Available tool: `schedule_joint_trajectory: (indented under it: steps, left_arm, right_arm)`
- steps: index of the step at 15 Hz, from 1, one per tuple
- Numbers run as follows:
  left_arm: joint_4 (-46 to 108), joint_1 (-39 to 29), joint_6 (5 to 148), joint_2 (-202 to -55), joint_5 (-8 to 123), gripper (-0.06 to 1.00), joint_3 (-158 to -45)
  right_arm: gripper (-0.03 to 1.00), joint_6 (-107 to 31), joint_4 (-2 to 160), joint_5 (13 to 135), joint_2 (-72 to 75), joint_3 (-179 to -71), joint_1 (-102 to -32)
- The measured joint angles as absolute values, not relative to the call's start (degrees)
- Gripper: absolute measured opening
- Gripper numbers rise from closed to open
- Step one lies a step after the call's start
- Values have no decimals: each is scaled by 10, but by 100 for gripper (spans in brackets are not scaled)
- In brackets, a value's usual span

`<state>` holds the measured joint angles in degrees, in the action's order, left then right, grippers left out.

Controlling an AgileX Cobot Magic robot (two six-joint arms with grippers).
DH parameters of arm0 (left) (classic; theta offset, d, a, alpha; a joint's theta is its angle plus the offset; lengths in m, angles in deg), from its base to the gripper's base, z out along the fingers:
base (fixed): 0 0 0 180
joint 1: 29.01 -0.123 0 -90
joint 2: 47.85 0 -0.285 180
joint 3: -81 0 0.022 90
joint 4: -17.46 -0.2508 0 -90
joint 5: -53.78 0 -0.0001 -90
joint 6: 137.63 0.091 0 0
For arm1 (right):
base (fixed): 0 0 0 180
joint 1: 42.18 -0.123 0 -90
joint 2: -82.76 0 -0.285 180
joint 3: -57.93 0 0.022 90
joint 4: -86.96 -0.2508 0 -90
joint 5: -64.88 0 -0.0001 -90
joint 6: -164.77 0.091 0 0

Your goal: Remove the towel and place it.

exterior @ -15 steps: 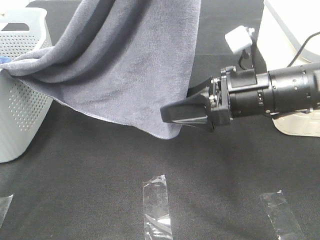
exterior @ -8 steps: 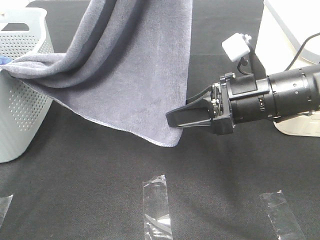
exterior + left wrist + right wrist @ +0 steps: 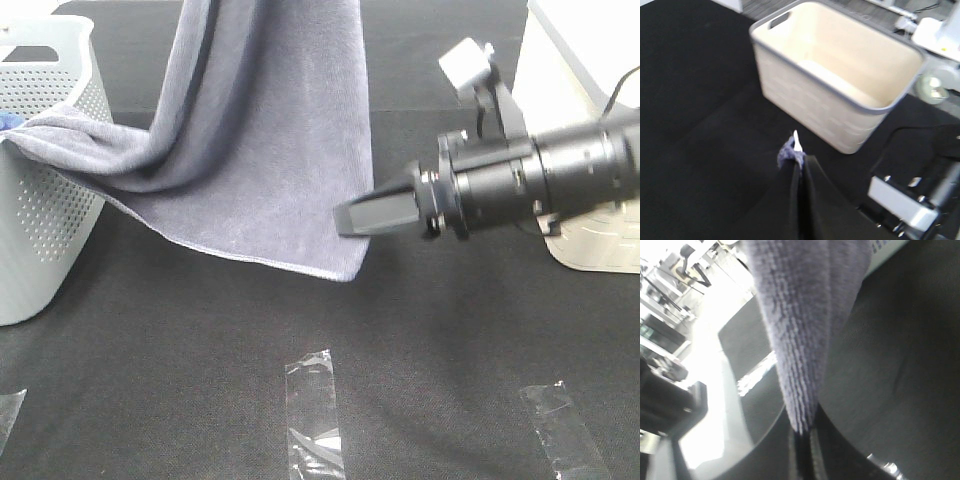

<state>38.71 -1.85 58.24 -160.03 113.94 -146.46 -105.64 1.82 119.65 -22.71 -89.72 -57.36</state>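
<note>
Towel point(image 3: 270, 150) partly removed: left end lies on the perforated basket point(image 3: 50, 250), the remainder hangs above the worktop point(image 3: 200, 380). Left gripper point(image 3: 798, 162) and right gripper point(image 3: 347, 216) jaws both clamped on it. Placing outstanding.

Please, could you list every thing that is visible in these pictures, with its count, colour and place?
towel: one, slate-grey, hanging from above, one end over the basket's rim.
basket: one, pale grey, perforated, at the table's left.
cream bin: one, grey rim, at the table's right, cut off in the head view; it is not the same basket.
blue cloth: one small bit, in the basket.
tape strips: three, clear, on the table's near side.
table: one, black.
left tool: black, shut on a towel corner.
right tool: black, shut on the towel's lower edge.
</note>
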Motion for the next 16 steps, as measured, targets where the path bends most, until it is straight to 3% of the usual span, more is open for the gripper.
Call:
schedule_joint_trajectory:
  steps: [6,9,12,16]
  left_arm:
    - [175,-18,392,-1654,1162,0,-1465]
    - [185,-18,386,-1702,1034,0,-1465]
    - [186,-18,386,-1702,840,0,-1465]
    - [152,-23,386,-1683,679,0,-1465]
  right_arm:
    - [0,-471,482,1210,-216,-1137,-574]
    - [0,-262,741,1260,-214,-1318,-574]
    - [0,-222,851,1257,-214,-1463,-574]
    - [0,-220,870,1152,-214,-1595,-574]
